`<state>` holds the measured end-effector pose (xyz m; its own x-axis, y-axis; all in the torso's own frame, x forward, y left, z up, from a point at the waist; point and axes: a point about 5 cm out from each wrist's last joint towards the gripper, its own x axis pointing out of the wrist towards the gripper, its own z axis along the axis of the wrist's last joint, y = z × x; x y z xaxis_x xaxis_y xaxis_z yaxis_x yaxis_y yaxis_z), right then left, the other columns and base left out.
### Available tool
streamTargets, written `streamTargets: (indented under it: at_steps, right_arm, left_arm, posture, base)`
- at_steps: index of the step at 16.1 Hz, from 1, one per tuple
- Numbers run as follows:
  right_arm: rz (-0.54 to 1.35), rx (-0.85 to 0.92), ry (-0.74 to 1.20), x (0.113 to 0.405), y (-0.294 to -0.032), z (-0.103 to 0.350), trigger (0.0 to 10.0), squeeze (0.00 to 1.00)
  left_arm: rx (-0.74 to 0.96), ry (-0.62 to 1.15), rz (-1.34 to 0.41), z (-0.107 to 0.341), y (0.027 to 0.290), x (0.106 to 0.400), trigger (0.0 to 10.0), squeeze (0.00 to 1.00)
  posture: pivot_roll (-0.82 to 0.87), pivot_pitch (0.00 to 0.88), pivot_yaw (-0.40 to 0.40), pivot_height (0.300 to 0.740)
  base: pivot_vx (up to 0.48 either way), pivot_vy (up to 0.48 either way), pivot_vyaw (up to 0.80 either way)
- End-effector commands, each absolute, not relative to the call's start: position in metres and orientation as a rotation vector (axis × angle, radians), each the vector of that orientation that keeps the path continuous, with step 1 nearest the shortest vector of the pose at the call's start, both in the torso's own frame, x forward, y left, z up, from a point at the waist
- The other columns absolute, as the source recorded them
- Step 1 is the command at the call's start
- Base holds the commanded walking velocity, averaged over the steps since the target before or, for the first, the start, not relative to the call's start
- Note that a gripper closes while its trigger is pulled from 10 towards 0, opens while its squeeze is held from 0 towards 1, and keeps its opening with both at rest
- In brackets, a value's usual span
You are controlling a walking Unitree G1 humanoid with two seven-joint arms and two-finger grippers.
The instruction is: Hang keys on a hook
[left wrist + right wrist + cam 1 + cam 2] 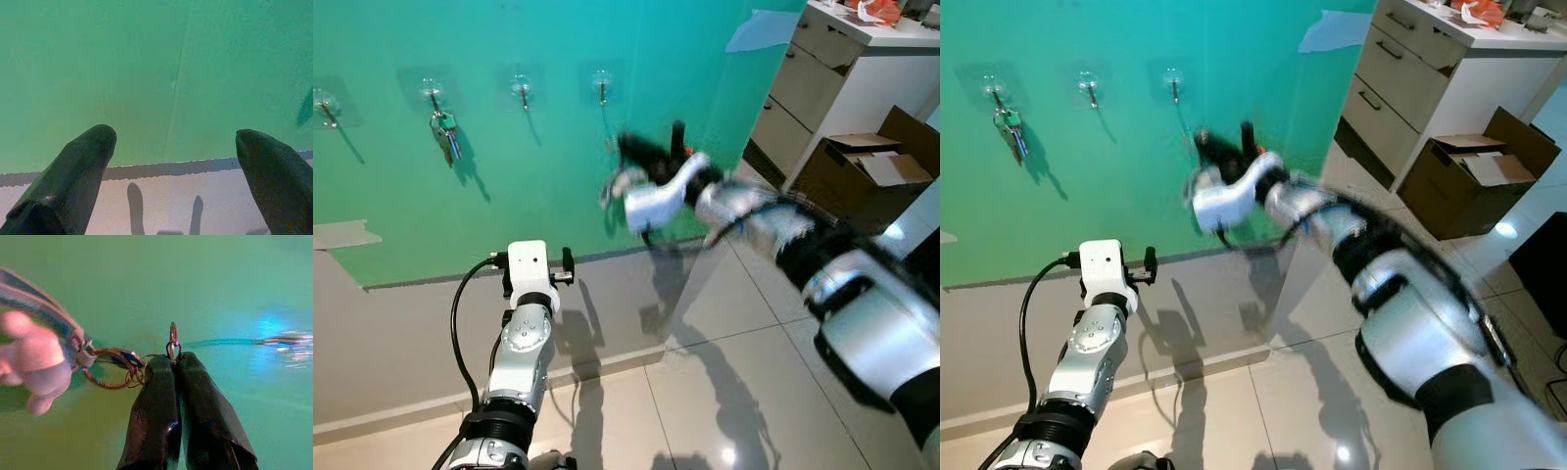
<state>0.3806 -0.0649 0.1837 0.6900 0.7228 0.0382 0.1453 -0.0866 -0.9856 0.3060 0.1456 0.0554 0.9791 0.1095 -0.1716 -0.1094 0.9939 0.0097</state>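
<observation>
Four clear hooks run along the green wall (pixel 705 78). A bunch of keys (pixel 445 134) hangs from the second hook (pixel 433 93). The rightmost hook (pixel 601 86) is bare. My right gripper (pixel 641 152), blurred, is raised just below and right of that hook. In the right wrist view this gripper (pixel 173 360) is shut on a small ring of a key set (pixel 112 369) with a pale pink charm (pixel 32 362) dangling beside it, and a shiny hook (pixel 283 339) lies off to one side. My left gripper (pixel 176 142) is open, pointing at the wall's base.
A white drawer cabinet (pixel 803 88) stands at the right, with an open cardboard box (pixel 867 166) beside it on the glossy tiled floor (pixel 705 392). A strip of tape (pixel 342 235) sticks to the wall at the left. My left arm (pixel 524 343) rises from below.
</observation>
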Motion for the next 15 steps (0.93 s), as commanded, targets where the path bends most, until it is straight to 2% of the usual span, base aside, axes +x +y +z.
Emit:
streamTargets:
  at_steps: [1, 15]
  right_arm:
    - [0.551, -1.627, -0.74, 0.381, -0.066, 0.187, 10.0, 0.0]
    - [0.393, -1.634, -0.938, 0.385, -0.066, 0.239, 10.0, 0.0]
  left_arm:
    - [0.01, 0.172, 0.102, 0.057, 0.141, 0.306, 10.0, 0.0]
    - [0.01, 0.167, 0.083, 0.06, 0.139, 0.312, 10.0, 0.0]
  posture:
    - [-0.04, 0.0, -0.057, 0.74]
    - [-0.07, 0.0, -0.043, 0.74]
  base:
    - [0.0, 0.0, 0.0]
    - [0.0, 0.0, 0.0]
